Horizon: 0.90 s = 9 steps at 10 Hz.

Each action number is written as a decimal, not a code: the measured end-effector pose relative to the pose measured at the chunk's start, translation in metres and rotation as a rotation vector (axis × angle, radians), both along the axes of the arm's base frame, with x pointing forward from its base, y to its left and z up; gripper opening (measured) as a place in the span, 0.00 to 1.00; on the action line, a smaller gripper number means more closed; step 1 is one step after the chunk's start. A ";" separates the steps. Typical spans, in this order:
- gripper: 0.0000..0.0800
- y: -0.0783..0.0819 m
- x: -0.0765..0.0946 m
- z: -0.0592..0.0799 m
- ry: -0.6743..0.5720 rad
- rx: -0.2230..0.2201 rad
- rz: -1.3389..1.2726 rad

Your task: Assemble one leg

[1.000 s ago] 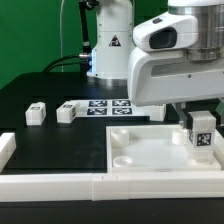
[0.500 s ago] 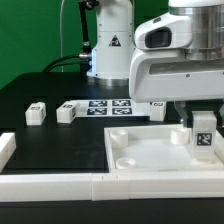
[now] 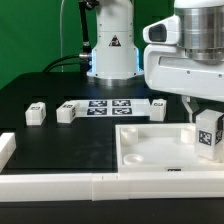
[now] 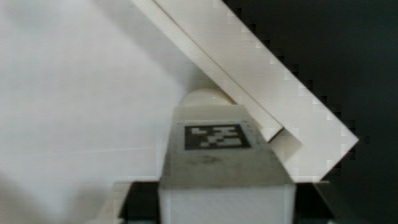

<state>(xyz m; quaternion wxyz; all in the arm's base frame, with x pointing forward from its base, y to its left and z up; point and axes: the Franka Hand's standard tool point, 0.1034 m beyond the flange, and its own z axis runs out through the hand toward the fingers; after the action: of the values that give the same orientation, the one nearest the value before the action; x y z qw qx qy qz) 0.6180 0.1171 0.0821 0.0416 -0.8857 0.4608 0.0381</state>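
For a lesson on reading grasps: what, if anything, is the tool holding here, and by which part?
The tool holds one leg by its upper end, clamped from two opposite sides, with the tagged face showing below the hold.

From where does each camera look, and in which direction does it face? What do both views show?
Exterior view: off the arm, a little above the table, facing the arm's base across it; the gripper and wrist show at the exterior view's right.
Wrist view: on the wrist, looking along the gripper onto the panel; dark finger parts show beside the leg.
Shared: the tagged leg in the gripper, at the panel's rim.
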 end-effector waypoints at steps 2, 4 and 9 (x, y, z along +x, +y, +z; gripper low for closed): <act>0.50 0.003 0.000 0.000 0.014 0.006 -0.115; 0.67 0.004 -0.001 0.000 0.013 0.008 -0.097; 0.81 0.010 -0.003 -0.001 -0.039 0.023 0.363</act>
<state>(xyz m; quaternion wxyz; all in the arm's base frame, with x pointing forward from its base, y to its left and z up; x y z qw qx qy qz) 0.6147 0.1275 0.0814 0.0532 -0.9543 0.2921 0.0331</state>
